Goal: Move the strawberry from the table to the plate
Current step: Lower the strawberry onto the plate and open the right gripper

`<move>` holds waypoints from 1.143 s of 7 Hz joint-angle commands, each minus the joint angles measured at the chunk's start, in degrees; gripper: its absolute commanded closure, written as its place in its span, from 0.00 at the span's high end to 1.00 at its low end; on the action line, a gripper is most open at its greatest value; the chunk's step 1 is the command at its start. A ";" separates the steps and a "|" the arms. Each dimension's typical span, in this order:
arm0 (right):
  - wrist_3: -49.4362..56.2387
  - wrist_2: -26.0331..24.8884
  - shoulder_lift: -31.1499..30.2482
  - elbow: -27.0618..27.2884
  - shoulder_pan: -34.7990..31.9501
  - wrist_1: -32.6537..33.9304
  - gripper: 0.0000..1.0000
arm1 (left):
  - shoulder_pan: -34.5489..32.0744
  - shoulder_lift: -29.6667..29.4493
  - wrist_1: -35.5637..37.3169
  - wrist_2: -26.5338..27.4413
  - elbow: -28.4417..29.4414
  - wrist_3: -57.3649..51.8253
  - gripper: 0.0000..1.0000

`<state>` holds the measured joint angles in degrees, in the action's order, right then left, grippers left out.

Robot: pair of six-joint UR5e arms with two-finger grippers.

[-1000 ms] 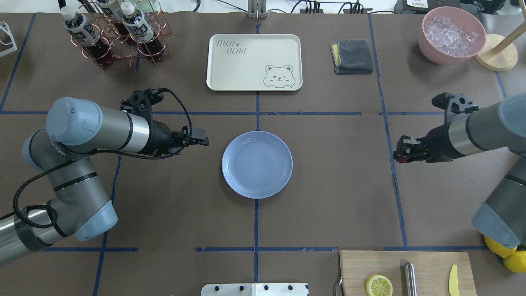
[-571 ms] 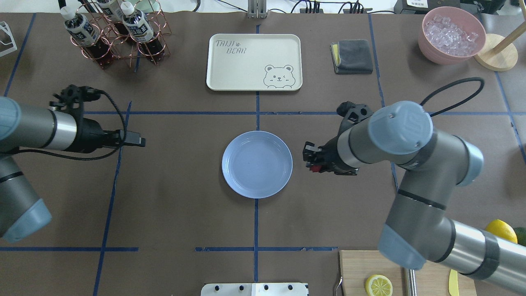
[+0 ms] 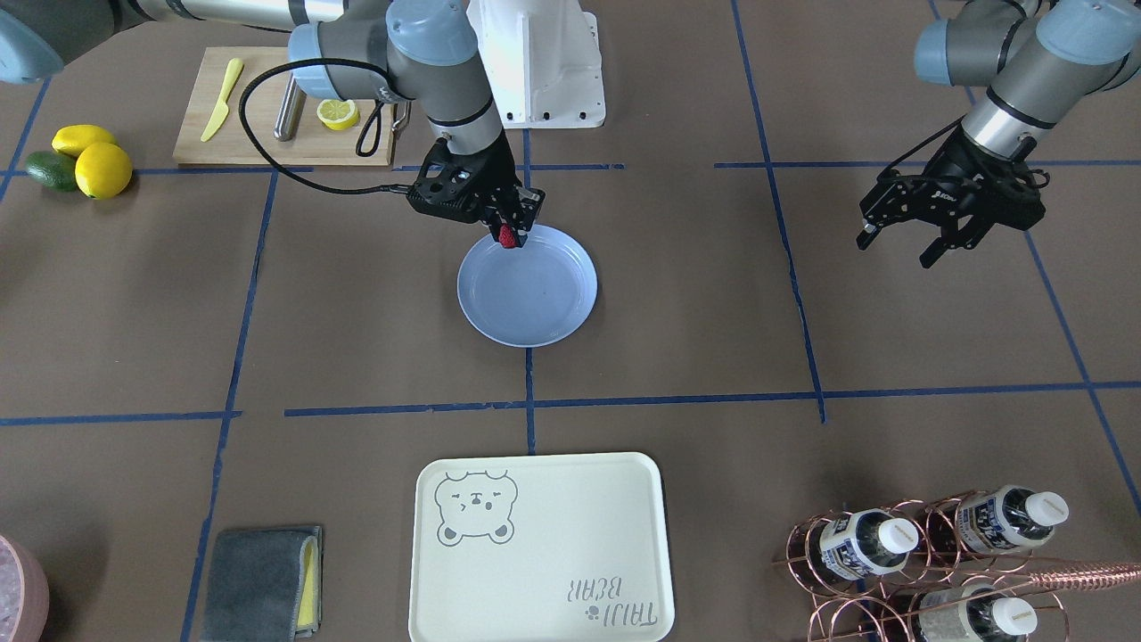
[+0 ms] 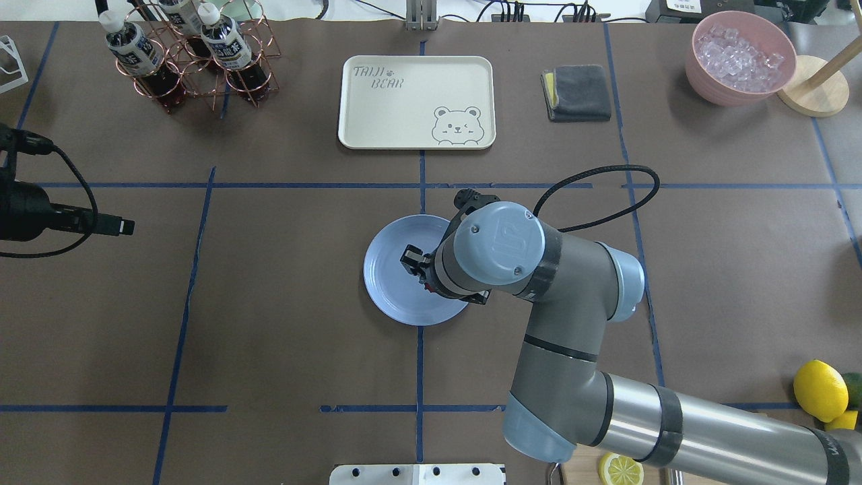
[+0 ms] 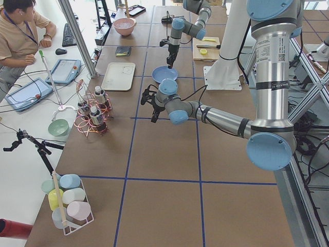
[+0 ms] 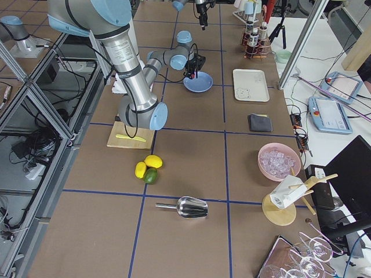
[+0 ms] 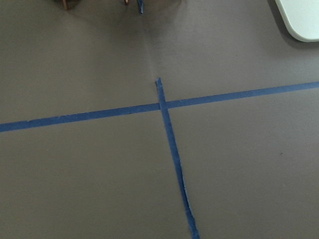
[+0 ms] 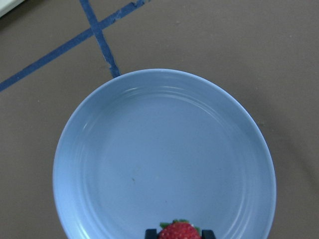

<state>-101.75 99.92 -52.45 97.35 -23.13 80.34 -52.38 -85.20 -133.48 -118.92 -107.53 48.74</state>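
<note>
The small red strawberry [image 3: 507, 236] is pinched between the fingers of my right gripper [image 3: 510, 234], which is shut on it. It hangs just above the robot-side rim of the light-blue plate [image 3: 526, 294]. In the right wrist view the strawberry [image 8: 179, 232] sits at the bottom edge over the empty plate [image 8: 164, 149]. From overhead, my right gripper [image 4: 412, 261] and forearm cover the plate's [image 4: 387, 269] right half. My left gripper [image 3: 896, 251] stands open and empty, far off over bare table [image 4: 283, 323]; overhead, the left gripper [image 4: 126, 228] sits at the left edge.
A cream bear tray [image 4: 417, 101], a copper bottle rack [image 4: 188, 54], a grey cloth [image 4: 577, 92] and a pink bowl of ice [image 4: 739, 57] line the far side. Lemons [image 4: 819, 389] and a cutting board [image 3: 285, 107] lie near the robot's right.
My right arm swung in from the table's right side to above the plate, carrying the strawberry. My left arm drew back from beside the plate to the far left.
</note>
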 commanded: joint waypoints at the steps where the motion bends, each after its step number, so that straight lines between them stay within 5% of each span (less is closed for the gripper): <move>1: -0.11 -2.00 3.30 -5.74 0.28 -0.27 0.00 | -0.36 0.21 -0.03 -0.17 -0.05 -0.49 0.99; 8: 0.32 -2.18 4.20 -8.23 0.37 -0.44 0.00 | -0.36 0.21 -0.03 0.01 -0.14 0.12 0.99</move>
<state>-101.59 97.80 -48.37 89.15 -22.77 79.83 -52.73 -84.99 -133.50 -118.92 -107.74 48.85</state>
